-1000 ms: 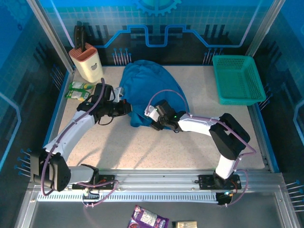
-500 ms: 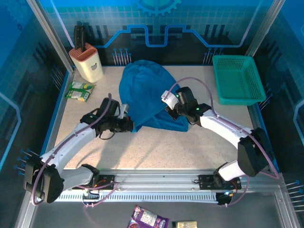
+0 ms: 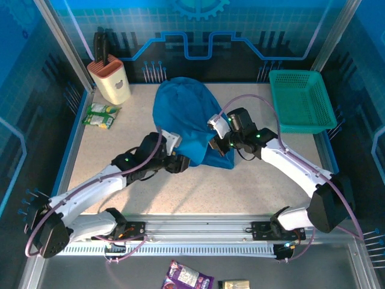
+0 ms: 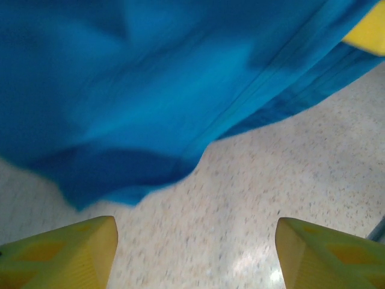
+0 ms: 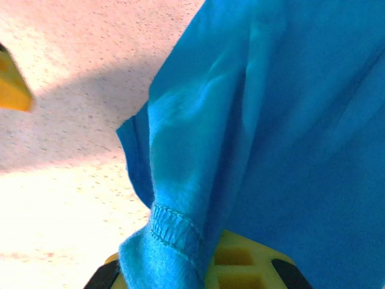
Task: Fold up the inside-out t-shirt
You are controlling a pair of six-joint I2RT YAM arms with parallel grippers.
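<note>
The inside-out t-shirt (image 3: 183, 111) is a bunched heap of plain blue cloth at the middle back of the table. My right gripper (image 3: 224, 146) is shut on the t-shirt's near right edge, and its wrist view has a stitched hem (image 5: 174, 227) draped over the yellow fingers (image 5: 240, 265). My left gripper (image 3: 180, 164) stands open at the shirt's near left edge. In the left wrist view its yellow fingertips (image 4: 66, 250) are wide apart over bare table, with the cloth edge (image 4: 132, 180) just beyond them.
A teal-green mesh basket (image 3: 301, 99) stands at the back right. A knife block (image 3: 109, 77) and a green packet (image 3: 99, 114) sit at the back left. Speckled tabletop (image 3: 240, 186) lies bare in front of the shirt.
My left gripper let go of the shirt, opened and slid right toward the middle. My right gripper shut on the shirt's edge and carried it back and right.
</note>
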